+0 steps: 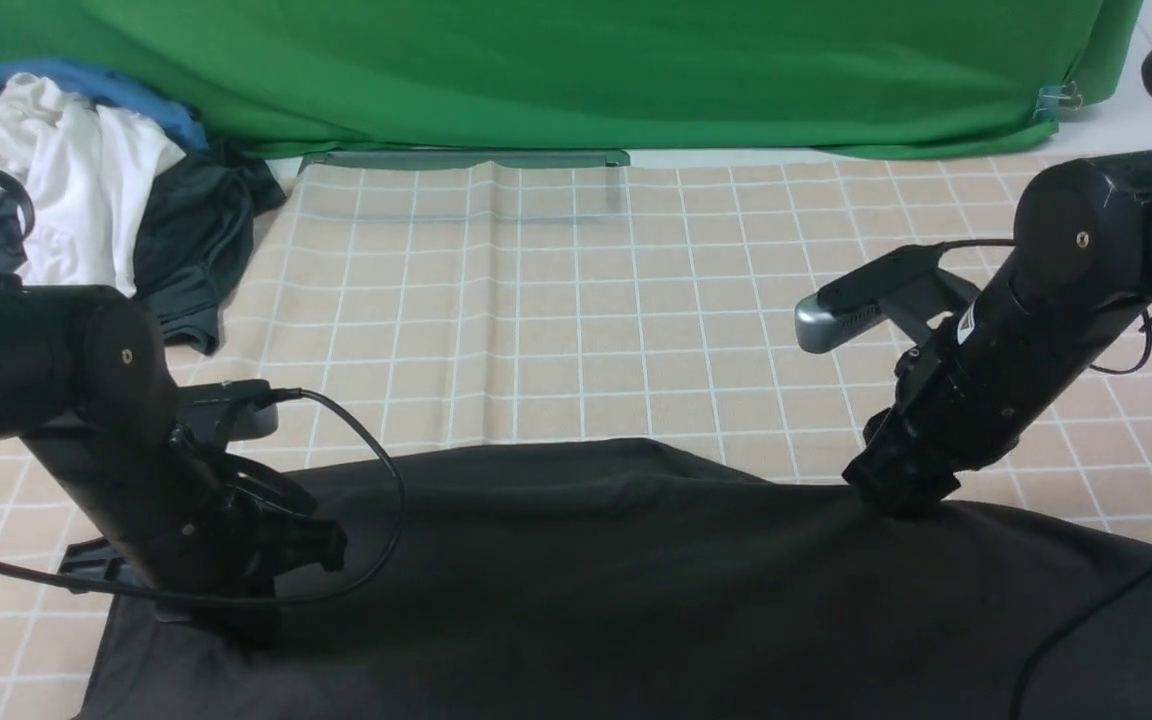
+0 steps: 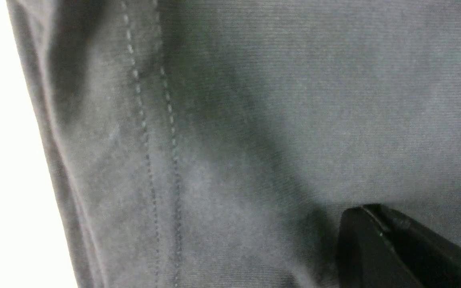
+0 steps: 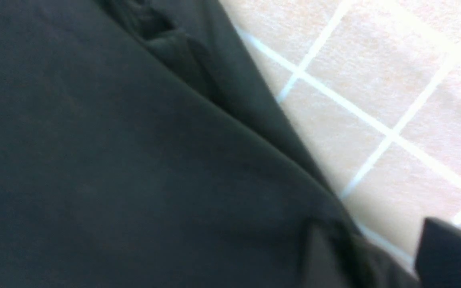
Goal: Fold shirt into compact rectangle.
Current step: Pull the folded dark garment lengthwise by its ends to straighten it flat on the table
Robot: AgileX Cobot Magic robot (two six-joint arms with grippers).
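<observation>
The very dark shirt point(image 1: 636, 580) lies spread flat across the near part of the table. My left gripper point(image 1: 246, 615) is down on its left edge. In the left wrist view its fingers point(image 2: 364, 212) are pressed together at the cloth point(image 2: 294, 100), beside the double-stitched hem point(image 2: 170, 132), and a crease runs up to their tip. My right gripper point(image 1: 896, 500) rests on the shirt's far edge. In the right wrist view point(image 3: 378, 240) it is open. One finger point(image 3: 326, 256) is over the shirt point(image 3: 94, 160), the other point(image 3: 450, 256) over the tablecloth. Collar and logo are hidden.
A beige checked tablecloth point(image 1: 576, 300) covers the table. A heap of white and blue clothes point(image 1: 66, 180) with a smaller dark grey garment point(image 1: 196, 240) lies at the back left. A green backdrop point(image 1: 576, 70) hangs behind. A cable point(image 1: 386, 480) loops from the left arm over the shirt.
</observation>
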